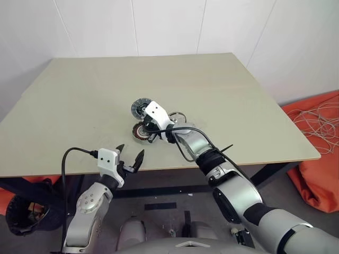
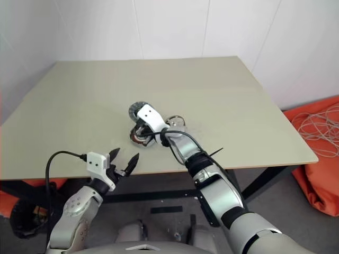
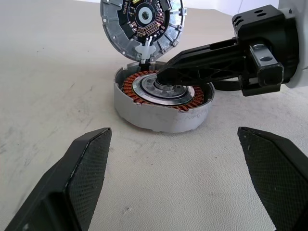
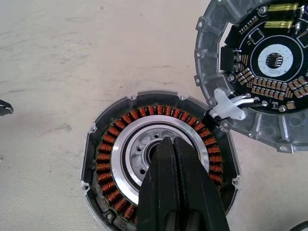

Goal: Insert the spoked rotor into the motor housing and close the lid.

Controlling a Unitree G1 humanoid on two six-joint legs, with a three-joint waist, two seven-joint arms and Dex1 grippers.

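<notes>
White walls stand behind a pale tabletop (image 1: 79, 106) where the housing (image 4: 159, 166) sits in the middle of the near half, back from the front edge. The rotor (image 4: 144, 149), a silver disc with holes round its hub, already lies inside the copper windings. The lid (image 4: 262, 72), a grey ring carrying a circuit board, leans open against the housing's far rim, joined by a white hinge piece. All of it looks like rigid, fairly heavy metal, smooth and slippery; the windings and board seem delicate, so the lid's outer rim is the safest hold. The right gripper (image 4: 166, 144), fingers pressed together, points into the rotor's hub and hides it, so whether the rotor is fully seated is unclear. The left gripper (image 1: 130, 155) hangs spread wide at the front edge, holding nothing.
</notes>
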